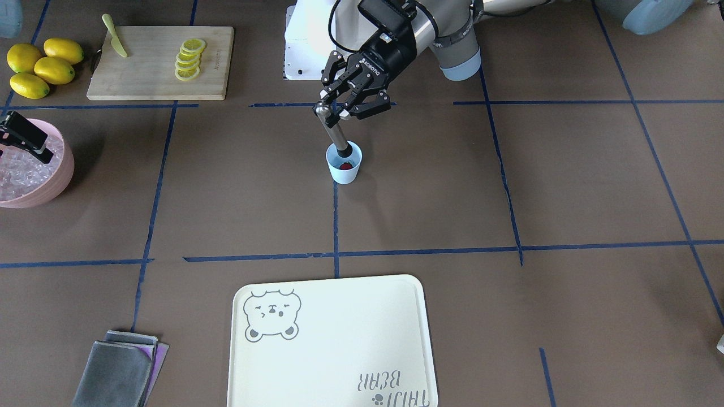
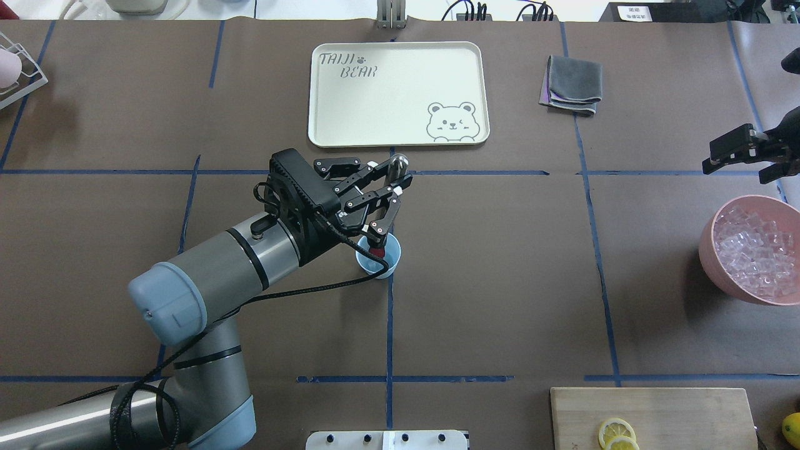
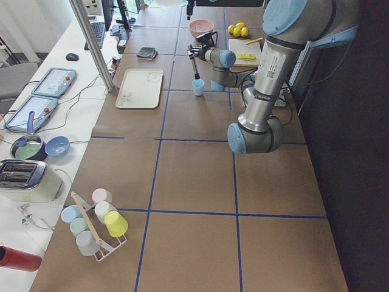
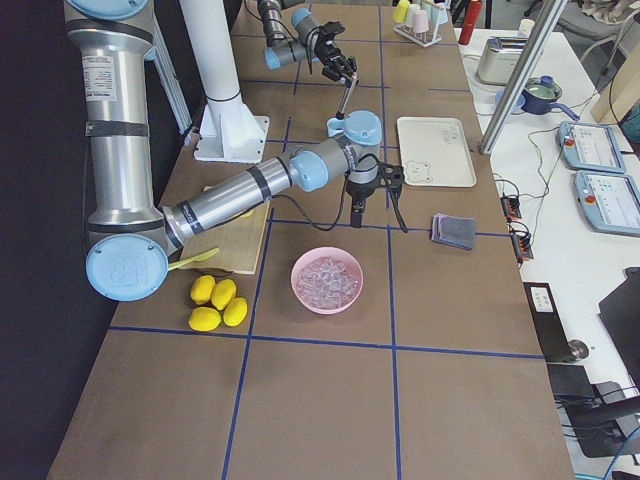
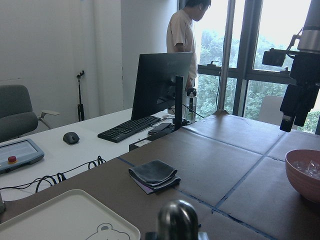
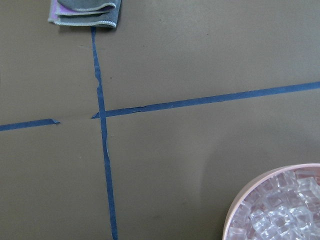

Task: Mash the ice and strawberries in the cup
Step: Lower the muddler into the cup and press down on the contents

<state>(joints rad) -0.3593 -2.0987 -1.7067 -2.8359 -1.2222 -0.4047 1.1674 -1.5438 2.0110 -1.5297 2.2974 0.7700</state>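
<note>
A pale tray with a bear drawing lies flat at the middle of the long edge beside the white desk. A folded grey cloth lies near it along the same edge, toward the right end. By the opposite long edge, also toward the right end, a wooden cutting board carries a row of overlapping lemon slices and a pale green knife. Four whole lemons lie just beside the board. A pink bowl stands near them, further in. A rack of cups stands near the left end.

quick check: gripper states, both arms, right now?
Left gripper: closed on the muddler, tip in the cup.
Right gripper: open, holding nothing.
</note>
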